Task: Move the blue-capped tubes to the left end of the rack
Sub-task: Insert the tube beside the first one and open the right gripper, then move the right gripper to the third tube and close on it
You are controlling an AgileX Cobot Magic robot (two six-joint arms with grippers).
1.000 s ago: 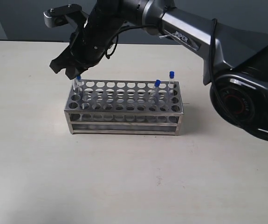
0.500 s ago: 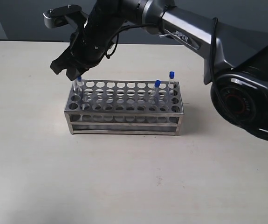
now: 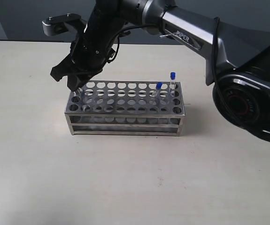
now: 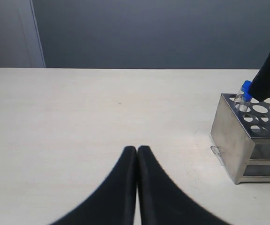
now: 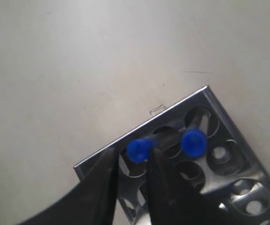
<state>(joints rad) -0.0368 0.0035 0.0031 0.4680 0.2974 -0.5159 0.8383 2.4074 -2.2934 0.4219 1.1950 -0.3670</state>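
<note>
The silver rack [image 3: 125, 118] stands mid-table. Two blue-capped tubes [image 3: 158, 85] [image 3: 172, 75] stand at its right end. My right gripper [image 3: 73, 82] reaches across to the rack's left end and hides the tubes there. In the right wrist view two blue caps [image 5: 138, 150] [image 5: 194, 142] sit in corner holes of the rack [image 5: 186, 104]. The right gripper [image 5: 131, 157] is open around the nearer cap, which touches one finger and stands clear of the other. That tube [image 4: 245, 91] leans outward. My left gripper [image 4: 137, 149] is shut and empty, low over bare table, left of the rack [image 4: 228, 131].
The right arm's dark joint [image 3: 247, 103] bulks at the right edge, to the right of the rack. Pale tabletop [image 3: 125, 178] spreads in front and to the left. A grey wall runs behind the table.
The right gripper has shifted slightly sideways over the left-end tube, so its blue cap no longer shows in the exterior view. Rack and right-end tubes have not moved.
</note>
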